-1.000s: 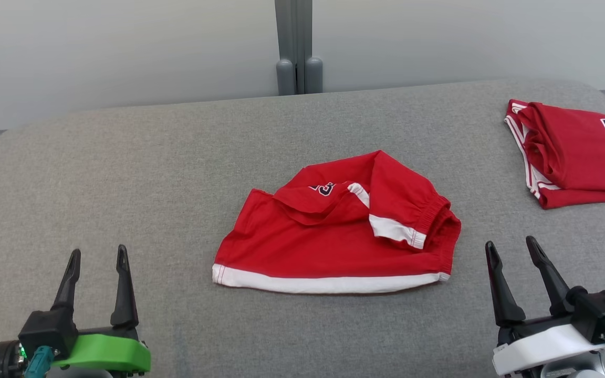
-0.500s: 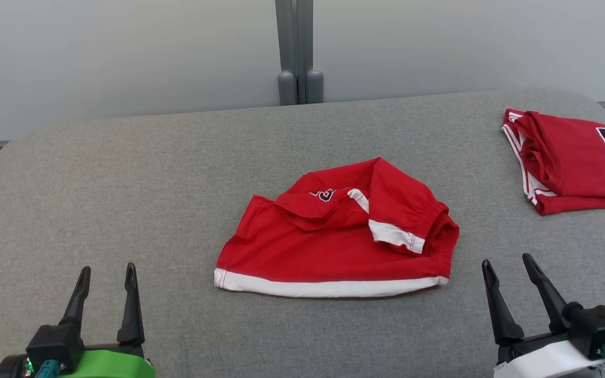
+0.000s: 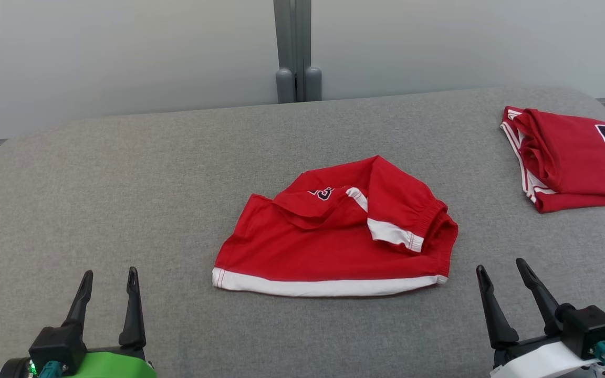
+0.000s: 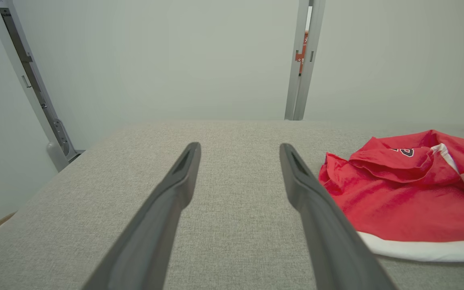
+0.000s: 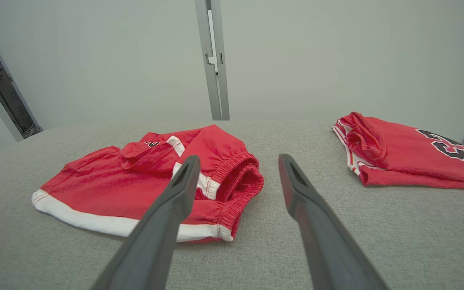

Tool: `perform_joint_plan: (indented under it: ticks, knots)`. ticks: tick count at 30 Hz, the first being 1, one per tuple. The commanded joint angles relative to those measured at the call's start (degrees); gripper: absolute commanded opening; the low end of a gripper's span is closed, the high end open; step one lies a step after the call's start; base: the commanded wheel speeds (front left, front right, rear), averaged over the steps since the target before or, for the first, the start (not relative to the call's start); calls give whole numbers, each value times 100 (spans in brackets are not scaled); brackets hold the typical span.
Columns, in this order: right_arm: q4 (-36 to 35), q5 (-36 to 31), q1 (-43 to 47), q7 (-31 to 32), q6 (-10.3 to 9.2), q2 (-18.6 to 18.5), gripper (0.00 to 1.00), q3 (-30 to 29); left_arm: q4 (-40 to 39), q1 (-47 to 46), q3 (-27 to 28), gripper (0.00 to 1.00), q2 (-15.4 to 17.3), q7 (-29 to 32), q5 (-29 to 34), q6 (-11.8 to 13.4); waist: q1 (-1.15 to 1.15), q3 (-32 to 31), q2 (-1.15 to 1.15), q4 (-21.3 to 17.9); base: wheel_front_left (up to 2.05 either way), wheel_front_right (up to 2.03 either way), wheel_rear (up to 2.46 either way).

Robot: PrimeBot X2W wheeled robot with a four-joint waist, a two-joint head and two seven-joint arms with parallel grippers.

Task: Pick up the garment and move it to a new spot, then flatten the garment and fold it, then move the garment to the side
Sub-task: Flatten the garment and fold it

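Note:
A pair of red shorts with a white hem, the garment [image 3: 329, 244] [image 4: 409, 197] [image 5: 135, 181], lies loosely crumpled in the middle of the grey padded table [image 3: 124, 184]; its elastic waistband faces right and one leg is flopped over the top. My left gripper [image 3: 110, 275] [image 4: 240, 149] hovers open near the front left, well clear of the cloth. At the front right my right gripper [image 3: 499, 268] [image 5: 238, 161] is open too, just off the waistband end, with nothing between its fingers.
A second red garment [image 3: 575, 157] [image 5: 409, 155] with a dark number lies folded at the table's far right. A grey post [image 3: 294, 52] stands behind the back edge against a pale wall. Bare grey surface stretches to the left of the shorts.
The head view has shifted slightly, so the scene sits lower. Both grippers show a little lower and stay open. The shorts have not moved.

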Motion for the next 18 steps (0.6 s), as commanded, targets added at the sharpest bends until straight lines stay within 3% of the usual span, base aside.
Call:
perform_joint_plan:
  ticks: [1,10,18]
  knots:
    - [49,11,-41,24,-10,-22,100,34,28,72,11,100,4,1,-17,-27,0,12,0,-17,0,0,0]
    - [664,33,-645,74,-10,-236,100,421,423,-429,-314,100,5,1,72,-114,0,332,0,-122,0,0,0]
    - [1599,119,-1362,-3,-10,-500,100,1092,1267,-1066,-780,100,29,1,8,-211,0,754,0,-221,0,0,0]
